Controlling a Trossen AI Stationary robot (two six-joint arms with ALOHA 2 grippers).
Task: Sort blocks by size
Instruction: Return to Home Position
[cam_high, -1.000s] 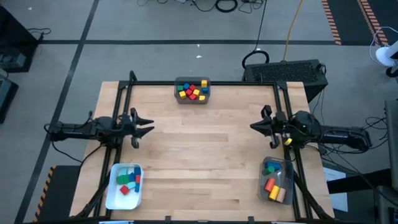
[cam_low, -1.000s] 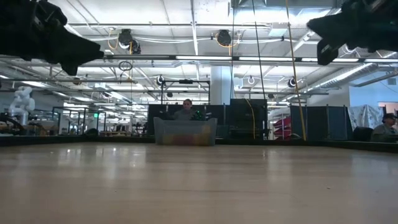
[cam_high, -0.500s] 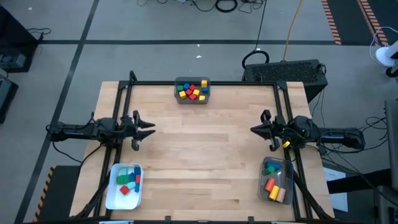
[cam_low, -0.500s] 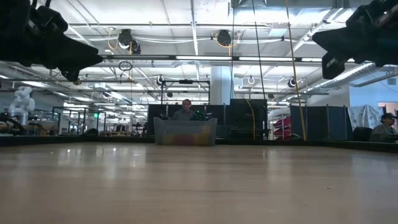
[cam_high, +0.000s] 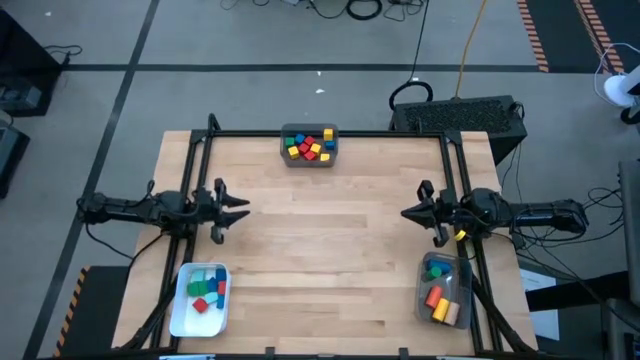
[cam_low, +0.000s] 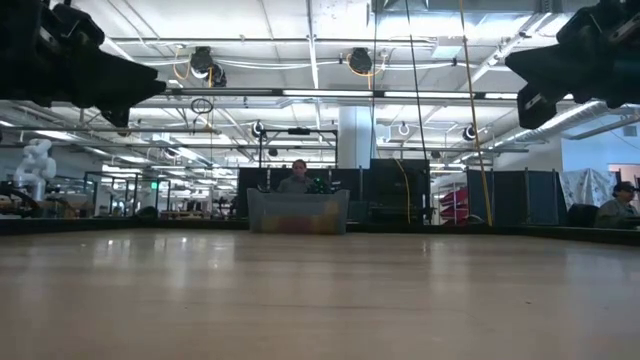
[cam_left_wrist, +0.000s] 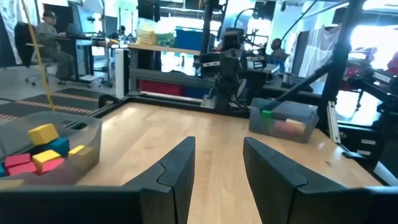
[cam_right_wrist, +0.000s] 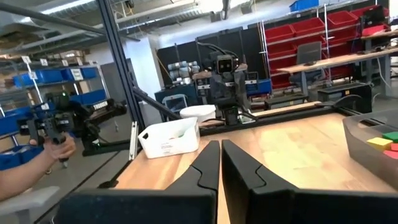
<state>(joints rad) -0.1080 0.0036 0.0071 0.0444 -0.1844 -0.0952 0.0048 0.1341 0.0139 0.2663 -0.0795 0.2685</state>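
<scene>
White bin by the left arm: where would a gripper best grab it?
Probably take the white bin by the rim at its bare end near the table's edge, coming from straight above with one finger inside. The walls look thin, and the blocks lie toward the other end.

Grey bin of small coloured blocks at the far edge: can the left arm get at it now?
Probably yes: only bare wooden table lies between the open left tool and the open-topped grey bin; nothing stands in the way.

Wooden table (cam_high: 330, 250) with three bins (cam_high: 192, 320)
</scene>
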